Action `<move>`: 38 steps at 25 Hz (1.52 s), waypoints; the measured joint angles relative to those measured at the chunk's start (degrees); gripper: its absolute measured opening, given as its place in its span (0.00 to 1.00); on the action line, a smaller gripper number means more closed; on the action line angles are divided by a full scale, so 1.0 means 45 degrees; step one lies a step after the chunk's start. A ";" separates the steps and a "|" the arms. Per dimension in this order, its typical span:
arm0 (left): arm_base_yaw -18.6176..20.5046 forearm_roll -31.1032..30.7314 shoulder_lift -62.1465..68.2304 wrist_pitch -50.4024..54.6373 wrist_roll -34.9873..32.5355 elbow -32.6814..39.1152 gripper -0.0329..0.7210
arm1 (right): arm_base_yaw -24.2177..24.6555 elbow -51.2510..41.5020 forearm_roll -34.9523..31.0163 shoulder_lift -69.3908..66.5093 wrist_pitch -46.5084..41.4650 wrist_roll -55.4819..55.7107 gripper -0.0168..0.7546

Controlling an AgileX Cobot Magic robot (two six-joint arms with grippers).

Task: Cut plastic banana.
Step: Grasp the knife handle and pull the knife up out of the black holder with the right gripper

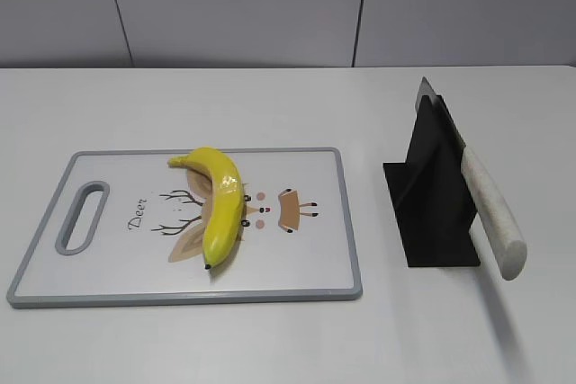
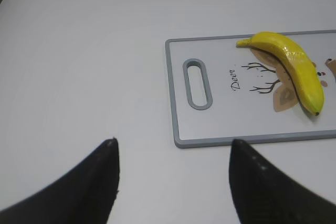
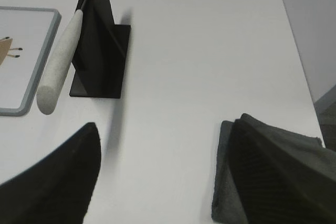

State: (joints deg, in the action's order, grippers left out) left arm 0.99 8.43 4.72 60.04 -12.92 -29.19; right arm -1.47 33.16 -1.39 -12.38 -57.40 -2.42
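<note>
The plastic banana (image 1: 221,204) is glossy yellow and curved, lying on a white cutting board (image 1: 306,267) with a grey rim and a deer drawing. It also shows in the left wrist view (image 2: 296,66) on the board (image 2: 210,124). A knife with a pale handle (image 1: 493,213) rests in a black stand (image 1: 432,195); the handle (image 3: 60,61) and stand (image 3: 102,51) show in the right wrist view. My left gripper (image 2: 173,150) is open and empty over the bare table, left of the board. My right gripper (image 3: 163,135) is open and empty, right of the stand. Neither gripper shows in the exterior view.
A dark grey cloth (image 3: 231,192) lies on the table under my right gripper's right finger. The board's handle slot (image 2: 197,83) faces my left gripper. The table's right edge (image 3: 299,56) runs close to the right gripper.
</note>
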 joint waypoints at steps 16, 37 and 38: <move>0.0015 0.0000 0.0000 0.0000 0.0000 0.0000 0.84 | -0.1998 0.1828 -0.0562 -0.5539 -0.2400 0.1897 0.76; 0.0029 0.0000 0.0000 0.0000 0.0000 0.0000 0.83 | -0.4078 0.4018 -0.2344 -1.3936 -0.0599 0.2735 0.68; 0.0029 0.0000 0.0000 0.0000 0.0000 0.0000 0.83 | -0.4078 0.4111 -0.2330 -1.4235 -0.0524 0.2735 0.68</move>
State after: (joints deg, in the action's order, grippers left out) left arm 1.12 8.43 4.72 60.04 -12.92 -29.19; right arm -19.82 51.66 -11.87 -76.44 -59.76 9.88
